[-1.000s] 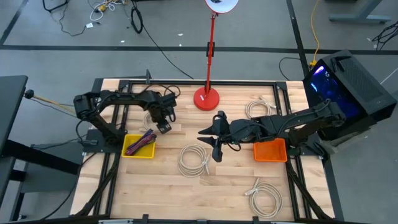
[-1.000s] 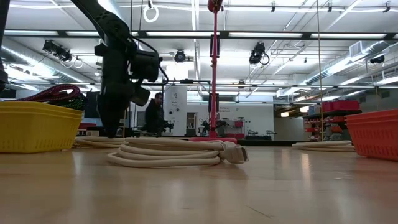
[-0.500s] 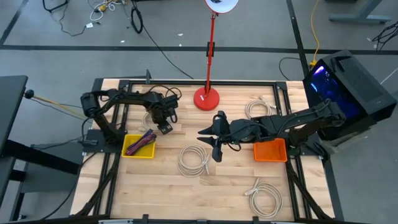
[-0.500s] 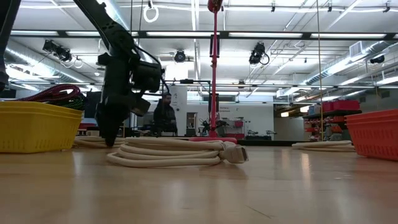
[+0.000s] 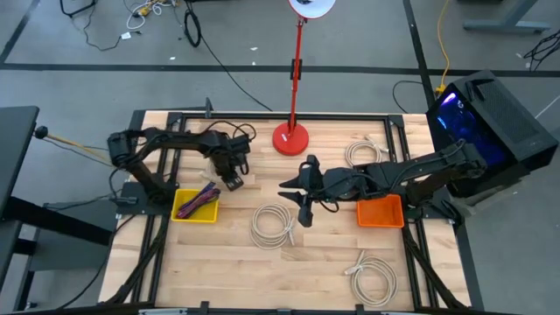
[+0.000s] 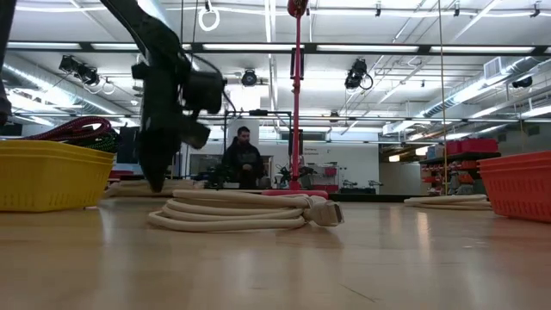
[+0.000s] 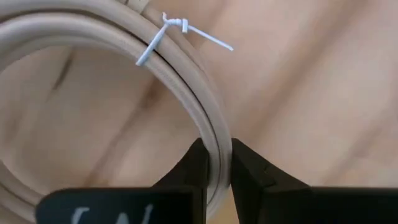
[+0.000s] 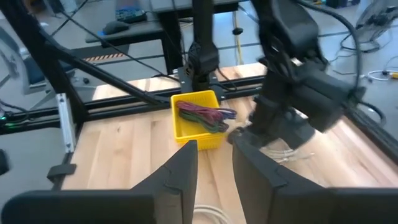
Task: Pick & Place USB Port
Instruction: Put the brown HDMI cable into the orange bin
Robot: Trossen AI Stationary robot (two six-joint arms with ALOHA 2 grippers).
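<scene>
At the table's left rear, about 10 o'clock from centre in the high view, my left gripper [image 5: 229, 171] is down on a beige coiled cable [image 7: 93, 43]; the arm mostly hides that coil from above, so I read the contact from the left wrist view. Its fingers [image 7: 199, 171] are drawn narrow with the bundled strands pinched between them, and a white twist tie [image 7: 168, 28] binds the coil a little further round the loop. At the pinch the strands run straight away from the wrist through the gap, so the cable's long axis lies across the closing direction, which I judge is a sound hold for a lift. I cannot see a plug end on this coil. The low view shows the same gripper [image 6: 164, 129] reaching down to table level behind the nearer coil. The yellow bin [image 5: 195, 204], already holding dark cables, sits at about 7 o'clock from the left gripper and close by, so I judge the carry to be short and toward the front-left. Moving right, a second beige coil [image 5: 273, 224] lies loose at table centre-front. My right gripper [image 5: 301, 194] waits at about 1 o'clock from that coil, raised off the wood, fingers [image 8: 180, 180] parted and holding nothing. The orange bin [image 5: 380, 212] lies to its 3 o'clock. Two more coils rest at right rear [image 5: 363, 153] and right front [image 5: 371, 273]. The left arm is clearly the nearer one for the held coil.
</scene>
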